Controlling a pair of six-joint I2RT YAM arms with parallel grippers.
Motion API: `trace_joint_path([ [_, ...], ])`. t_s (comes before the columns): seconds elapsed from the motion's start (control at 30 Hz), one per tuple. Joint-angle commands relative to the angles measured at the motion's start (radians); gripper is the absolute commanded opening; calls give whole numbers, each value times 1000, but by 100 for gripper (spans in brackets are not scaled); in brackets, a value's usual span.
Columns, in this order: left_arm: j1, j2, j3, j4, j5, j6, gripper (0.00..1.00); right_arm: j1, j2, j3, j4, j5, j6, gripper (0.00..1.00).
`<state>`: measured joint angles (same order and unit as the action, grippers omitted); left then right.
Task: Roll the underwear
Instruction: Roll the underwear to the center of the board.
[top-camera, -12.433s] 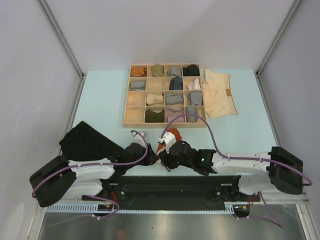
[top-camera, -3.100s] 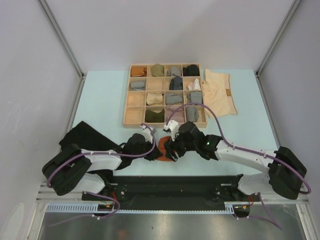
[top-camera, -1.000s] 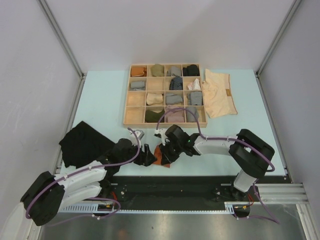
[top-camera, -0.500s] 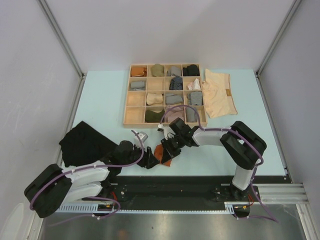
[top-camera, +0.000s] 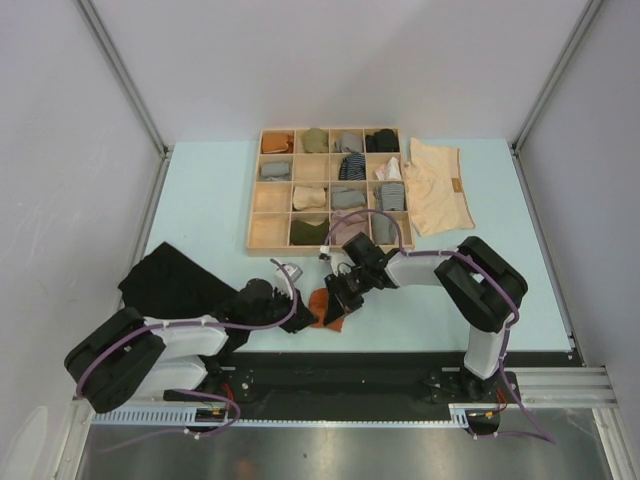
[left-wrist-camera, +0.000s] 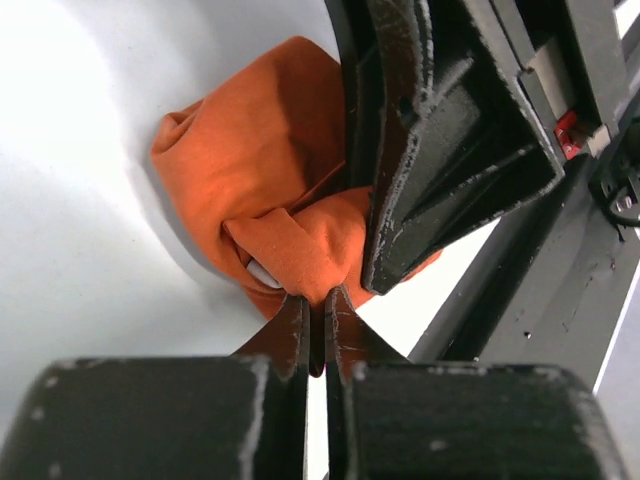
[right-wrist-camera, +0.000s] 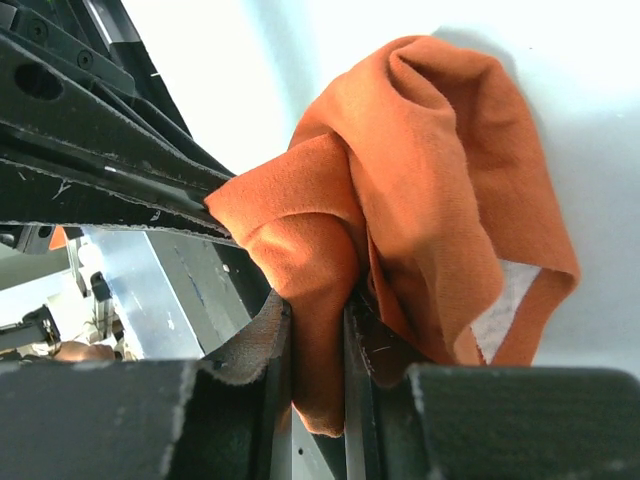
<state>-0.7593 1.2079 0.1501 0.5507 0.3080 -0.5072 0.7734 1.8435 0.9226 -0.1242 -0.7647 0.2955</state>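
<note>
The rust-orange underwear (top-camera: 323, 306) is bunched into a crumpled lump near the table's front edge, between both grippers. My left gripper (top-camera: 302, 316) comes at it from the left. In the left wrist view that gripper (left-wrist-camera: 318, 298) is shut, its tips pinching a small fold of the orange cloth (left-wrist-camera: 262, 190). My right gripper (top-camera: 340, 291) holds the lump from the far side. In the right wrist view it (right-wrist-camera: 318, 312) is shut on a thicker fold of the orange cloth (right-wrist-camera: 440, 170). The black underwear (top-camera: 170, 285) lies flat at the left. The cream underwear (top-camera: 437, 187) lies flat at the back right.
A wooden grid tray (top-camera: 270, 236) with small rolled cloth bundles in its compartments stands at the back middle, just beyond my right gripper. The black rail of the arm bases (top-camera: 330, 372) runs along the near edge.
My left gripper has shut onto the orange cloth; it stood open a second ago. The right gripper has come down to the bunched cloth, which lies where it was.
</note>
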Motion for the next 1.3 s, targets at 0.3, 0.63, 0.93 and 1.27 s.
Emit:
trace_joint_path([
  [0.3,37,84,160,-245,-38,-65,0,-19,-233,-16,-114,264,-65,82],
  [0.63,69,174,227,-284,57,-91,0,142,-477,-136,-6,600,-188,76],
  [0.93,146,205,247,-290,129,-87,0,248,-457,-179,74,676,-248,60],
  [1.27,163,248,241,-252,169,-97,0,273,-337,-169,72,723,-265,56],
])
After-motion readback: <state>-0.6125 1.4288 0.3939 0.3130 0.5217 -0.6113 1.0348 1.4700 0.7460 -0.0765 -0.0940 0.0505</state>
